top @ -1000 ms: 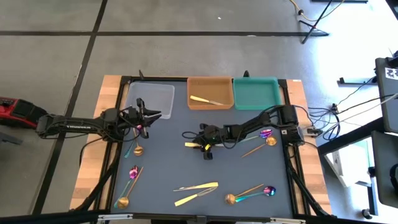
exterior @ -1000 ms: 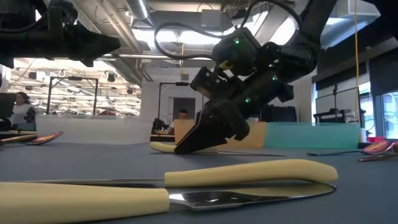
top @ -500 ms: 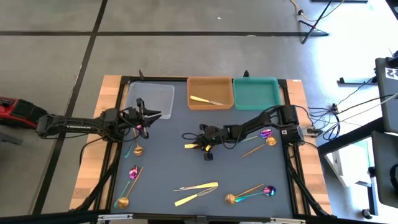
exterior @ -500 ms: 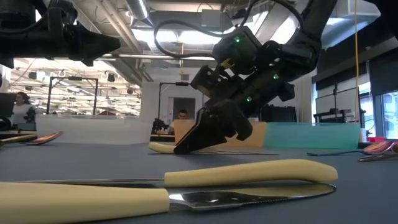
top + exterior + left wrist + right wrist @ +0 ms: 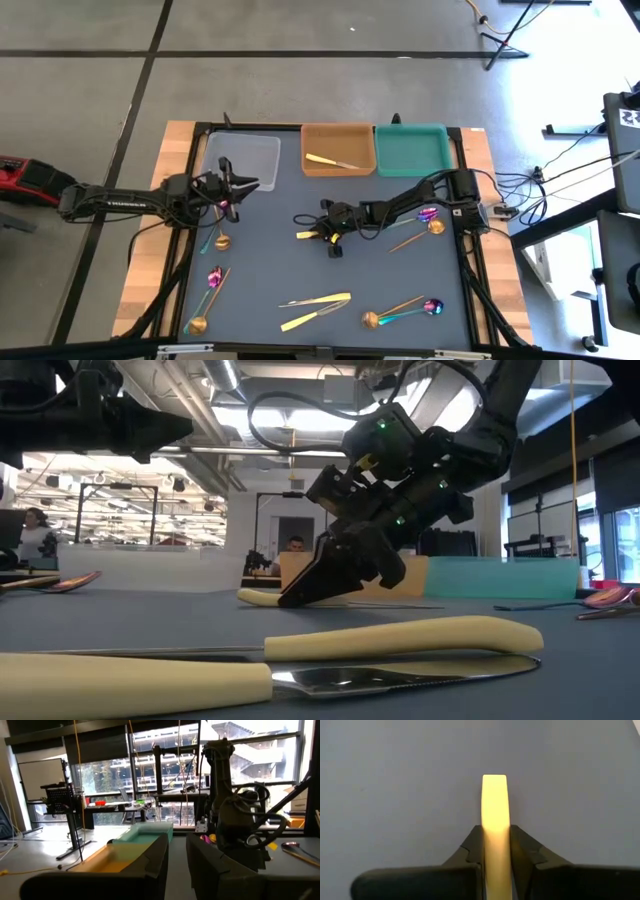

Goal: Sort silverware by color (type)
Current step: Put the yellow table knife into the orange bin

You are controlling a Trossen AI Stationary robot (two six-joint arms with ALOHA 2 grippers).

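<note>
My right gripper (image 5: 325,237) is near the table's middle, shut on a pale yellow knife (image 5: 306,234) whose handle sticks out toward the left. My left gripper (image 5: 236,184) hangs raised by the clear tray (image 5: 215,150). Its fingers (image 5: 150,865) stand a little apart with nothing between them. Below it a purple spoon (image 5: 226,207) and a copper spoon (image 5: 222,240) lie on the mat. One knife (image 5: 332,161) lies in the brown tray (image 5: 305,150). My right gripper pinches the knife's yellow handle (image 5: 496,840) between its two fingers, one on each long side. The fingers slant down from the table's right and lie along the knife. The handle's free end (image 5: 250,596) sticks out past the fingertips, low over the mat. I cannot tell whether it touches.
A teal tray (image 5: 445,150) stands at the far right. Two knives (image 5: 315,300) lie near the front edge. Spoons lie at the front right (image 5: 400,312), at the right (image 5: 430,220) and at the front left (image 5: 207,300). A person sits in the room beyond.
My right gripper's fingers have closed on the knife's handle. The arm itself has stayed where it was.
</note>
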